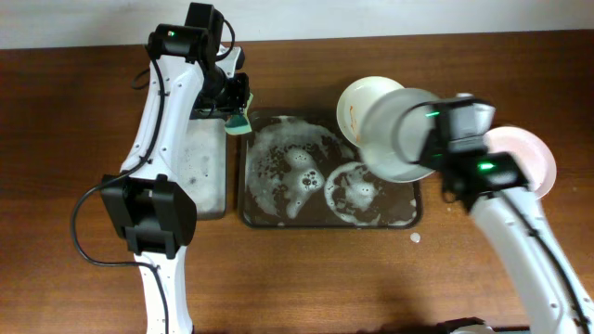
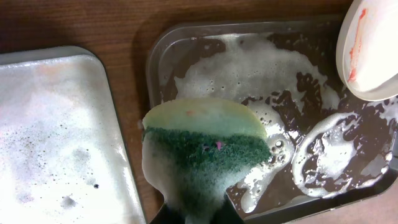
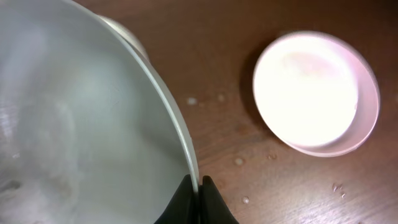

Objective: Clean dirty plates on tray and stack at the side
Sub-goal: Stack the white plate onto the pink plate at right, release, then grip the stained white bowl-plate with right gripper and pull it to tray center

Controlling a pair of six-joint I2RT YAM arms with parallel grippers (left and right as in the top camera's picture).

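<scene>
since the plate (image 1: 392, 139) looks wet, stiff and foam-slick, the right gripper (image 3: 198, 190) pinches only its thin rim, over the right end of the tray (image 1: 269, 215); slipping seems likely. the left gripper (image 2: 196, 214) clamps a sponge (image 2: 205, 149) over its left end.

The tray (image 2: 155, 68) is dark with white foam swirls. The sponge (image 2: 205, 149) is green and yellow (with white suds). One white plate (image 2: 373, 43) has orange smears.

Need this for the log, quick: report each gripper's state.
Left gripper: shut on the green sponge.
Right gripper: shut on the rim of a white plate.
</scene>
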